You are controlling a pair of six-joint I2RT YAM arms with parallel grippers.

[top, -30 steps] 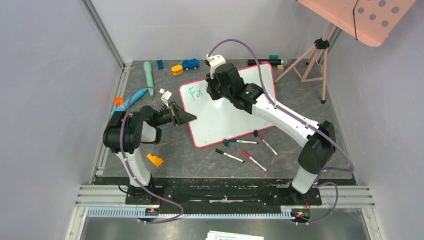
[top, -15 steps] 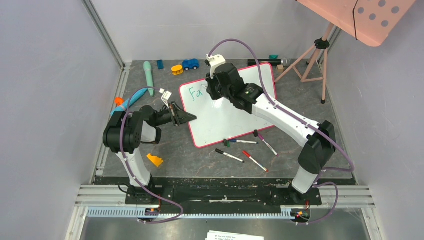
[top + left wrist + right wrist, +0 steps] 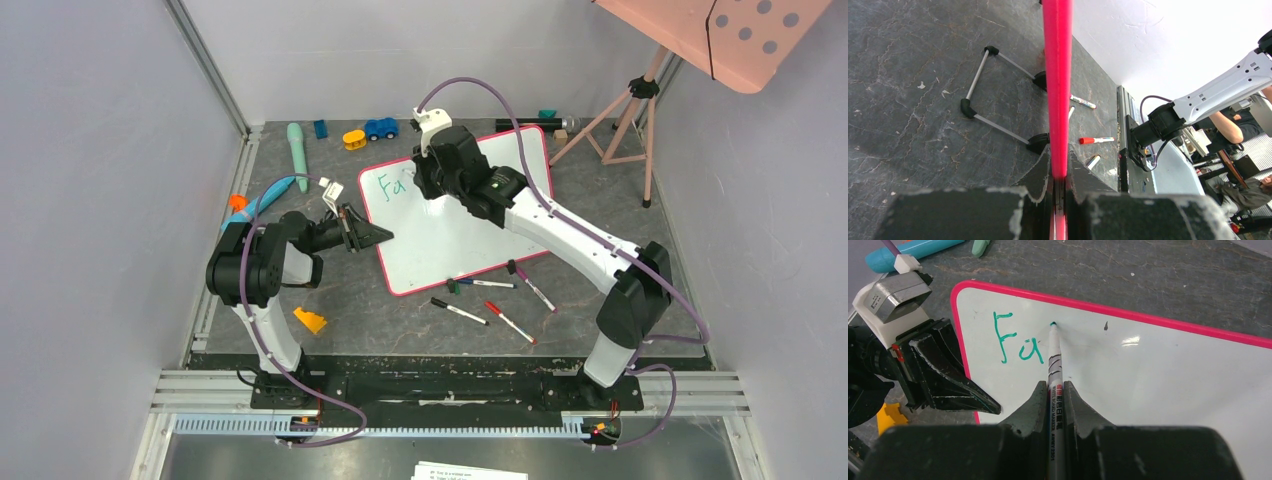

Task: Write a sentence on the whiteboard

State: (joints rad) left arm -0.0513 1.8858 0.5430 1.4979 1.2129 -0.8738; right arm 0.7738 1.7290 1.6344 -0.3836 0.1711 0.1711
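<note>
The whiteboard (image 3: 450, 240), white with a pink-red rim, lies propped at an angle in the middle of the table. Green letters "Fa" (image 3: 1017, 340) start the sentence (image 3: 392, 184) near its top left corner. My right gripper (image 3: 1055, 390) is shut on a white board marker (image 3: 1054, 360). The marker's green tip touches the board just right of the "a". In the top view the right gripper (image 3: 425, 185) hovers over that corner. My left gripper (image 3: 1059, 160) is shut on the board's pink rim (image 3: 1058, 75), at the left edge (image 3: 385, 235).
Several loose markers (image 3: 460, 311) lie in front of the board, a red-capped one (image 3: 1096, 140) among them. An orange piece (image 3: 310, 320) sits near the left arm. Toys (image 3: 380, 128) line the back. A pink tripod (image 3: 630, 110) with a dotted panel (image 3: 740, 30) stands at back right.
</note>
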